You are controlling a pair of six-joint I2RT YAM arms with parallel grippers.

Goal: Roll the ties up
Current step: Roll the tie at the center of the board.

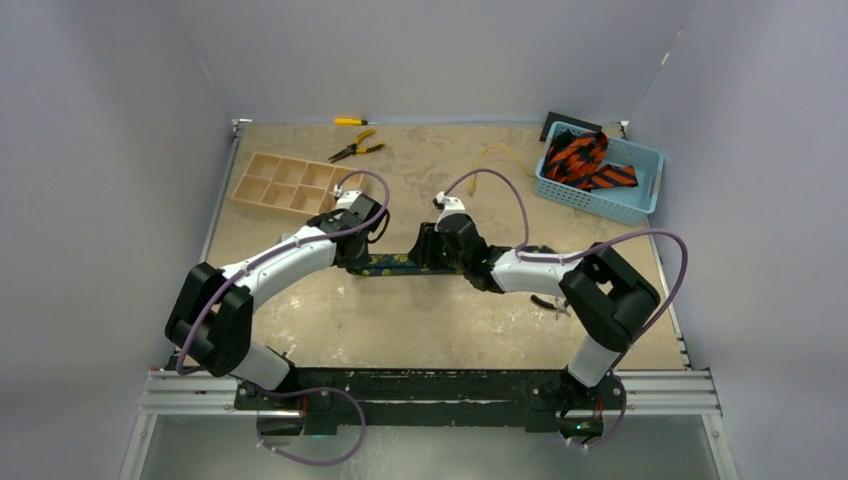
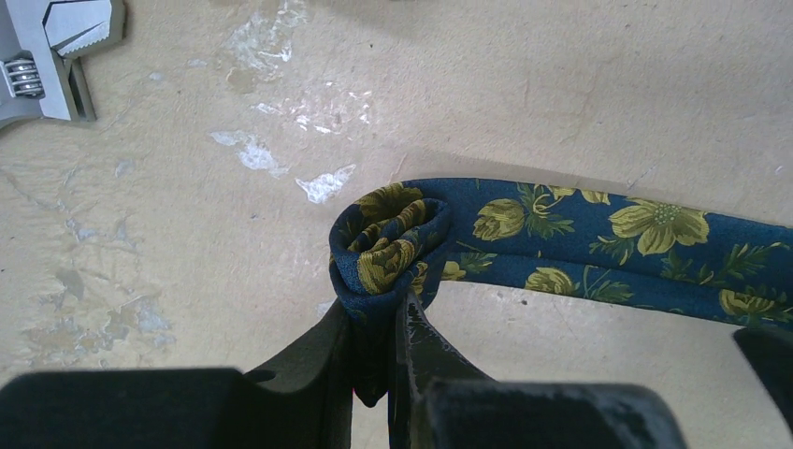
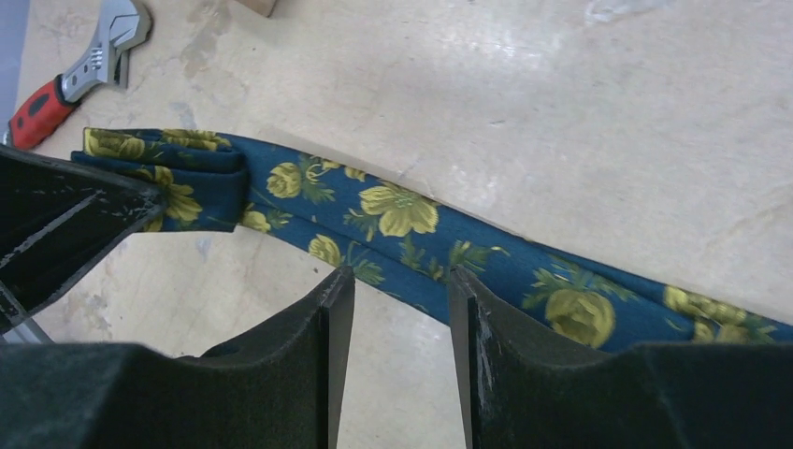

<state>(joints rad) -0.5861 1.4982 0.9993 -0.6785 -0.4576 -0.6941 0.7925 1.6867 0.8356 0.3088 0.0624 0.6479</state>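
A dark navy tie (image 1: 395,266) with yellow flowers lies stretched across the middle of the table. Its left end is wound into a small roll (image 2: 388,248). My left gripper (image 2: 379,318) is shut on that roll, with fabric pinched between its fingers. The flat strip (image 2: 608,243) runs off to the right. My right gripper (image 3: 397,281) hovers at the near edge of the strip (image 3: 402,224), open, with part of the fabric between its fingers. Orange-red ties with black stripes (image 1: 585,160) lie heaped in the blue basket (image 1: 600,205) at the back right.
A wooden compartment tray (image 1: 285,185) sits at the back left, with yellow-handled pliers (image 1: 355,150) and a small yellow tool (image 1: 350,121) behind it. A thin yellow cord (image 1: 495,155) lies near the basket. A red-handled adjustable wrench (image 3: 65,89) rests close to the tie's rolled end.
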